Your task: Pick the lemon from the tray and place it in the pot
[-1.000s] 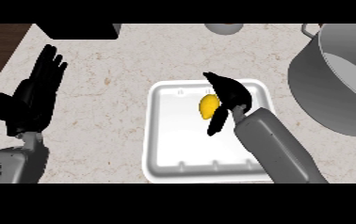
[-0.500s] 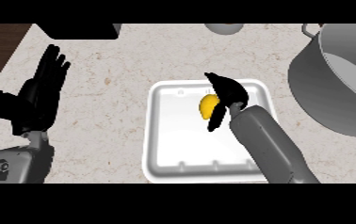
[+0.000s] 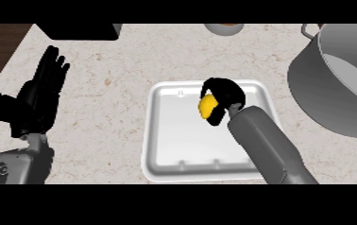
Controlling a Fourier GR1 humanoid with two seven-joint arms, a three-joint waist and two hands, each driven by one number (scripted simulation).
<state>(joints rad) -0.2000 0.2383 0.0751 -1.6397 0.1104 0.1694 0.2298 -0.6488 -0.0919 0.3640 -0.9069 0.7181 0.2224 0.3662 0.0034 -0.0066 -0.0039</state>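
Light falls soft and even from above, so the pale speckled counter (image 3: 105, 91) reads bright from edge to edge. The white tray (image 3: 174, 143) is the brightest surface: its rim catches the light, while its inner walls and floor sit a shade greyer. The right forearm (image 3: 268, 143) shows a gentle gradient, lighter along its top. The lemon (image 3: 207, 107) is a saturated yellow, deepening toward its lower edge. The left hand (image 3: 42, 94) and right hand (image 3: 226, 92), both black, swallow the light and show little surface detail. The pot (image 3: 312, 94) has a mid-grey outer wall and a paler inner wall.
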